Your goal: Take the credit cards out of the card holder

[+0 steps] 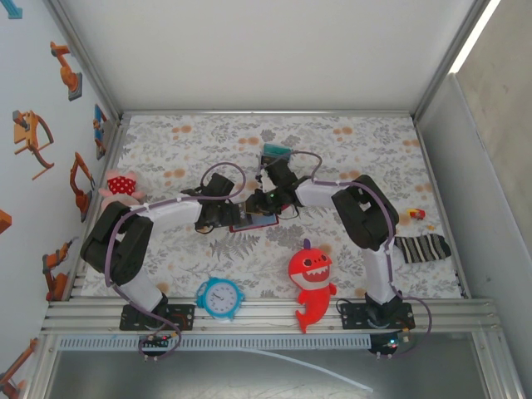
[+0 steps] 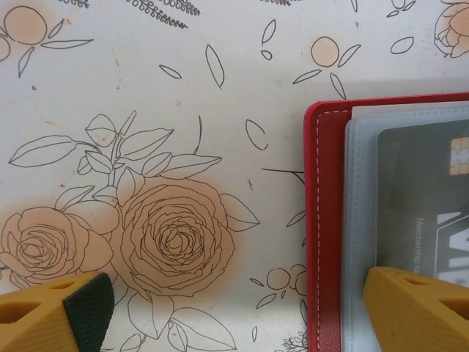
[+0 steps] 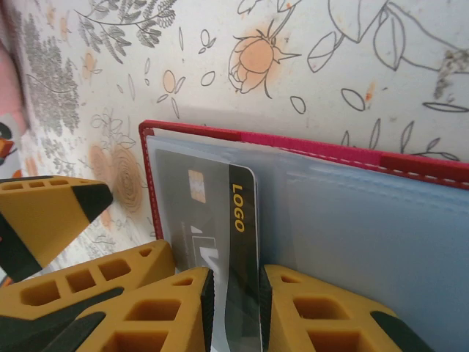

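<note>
We see the card holder [image 1: 253, 223] lying open on the flowery table [image 1: 349, 150], in the middle, between our two arms. Our right gripper [image 3: 236, 282] is a little open. It is about to pinch the bare edge of a dark card [image 3: 242, 213] with the word LOGO on it. The rest of that card sits under the clear pocket, on the side of the holder nearer our left gripper [image 2: 234, 286]. The card's long side runs straight away from the right jaws, along the mouth of the pocket. So we think the pull has to go sideways, out of the pocket and over the empty half of the holder, not straight up.

Our left gripper is wide open and holds nothing. One of its fingers [image 2: 418, 308] lies on the edge of the holder, and the other is over the bare table. We think it pins the holder down so it will not slide along with the card. A teal card [image 1: 276, 152] lies farther back, well apart from the holder.
</note>
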